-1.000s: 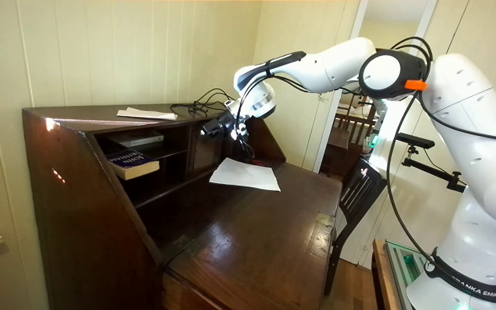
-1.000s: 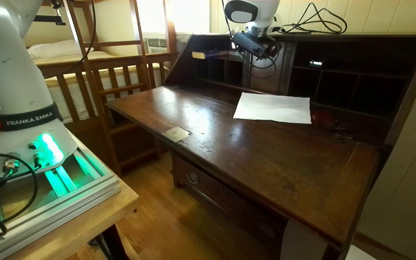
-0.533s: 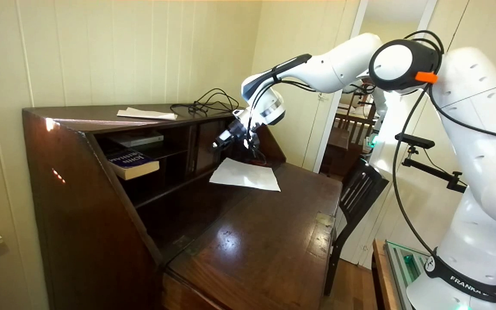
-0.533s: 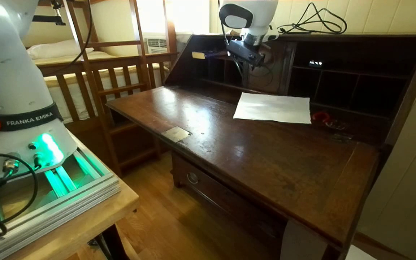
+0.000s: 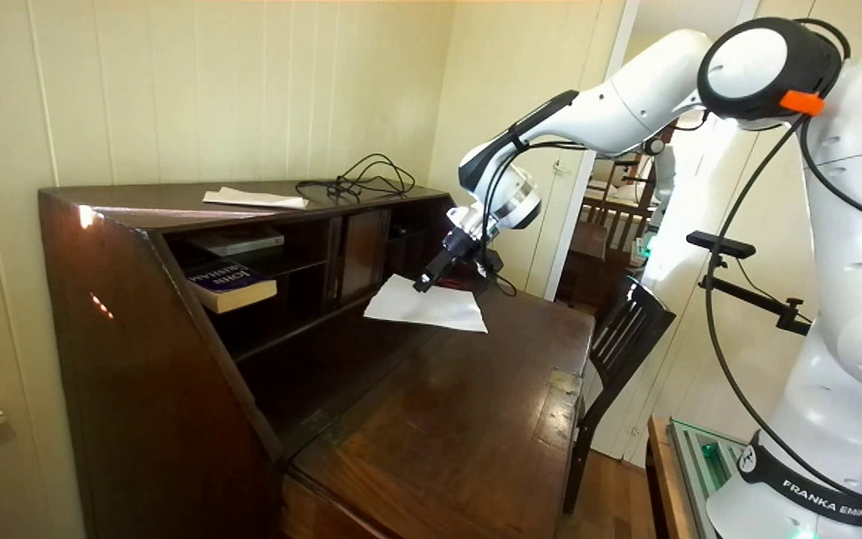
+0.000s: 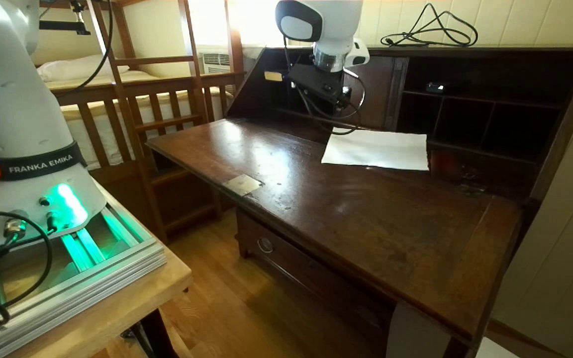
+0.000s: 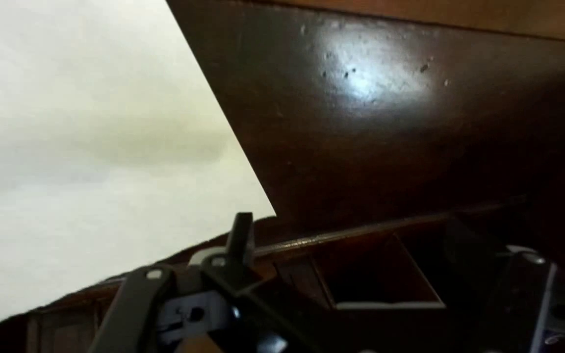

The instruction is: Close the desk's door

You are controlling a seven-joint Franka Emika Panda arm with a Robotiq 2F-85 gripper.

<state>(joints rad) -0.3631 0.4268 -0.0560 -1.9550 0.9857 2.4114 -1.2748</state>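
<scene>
The dark reddish-brown desk (image 5: 438,419) also shows in an exterior view (image 6: 381,214), with its writing flap lowered. The door (image 5: 363,251), a small upright wood panel in the middle of the cubbies, appears in line with the cubby front; in an exterior view (image 6: 373,94) the arm covers its left part. I cannot make it out surely in the wrist view. My gripper (image 5: 423,284) is in front of the door and to its left, apart from it, above the paper sheet. In the wrist view my gripper (image 7: 348,226) has its fingers wide apart with nothing between them.
A white paper sheet (image 5: 427,305) lies on the desk below the gripper. A book (image 5: 235,286) juts from a left cubby. Black cables (image 6: 430,32) and folded paper (image 5: 255,198) lie on the desk top. A red object (image 6: 444,161) lies beside the sheet. A chair (image 5: 629,329) stands at the flap's side.
My gripper has drawn back from the cubbies and lower, over the paper sheet. The door panel now shows unblocked in an exterior view. The desk and paper have not moved.
</scene>
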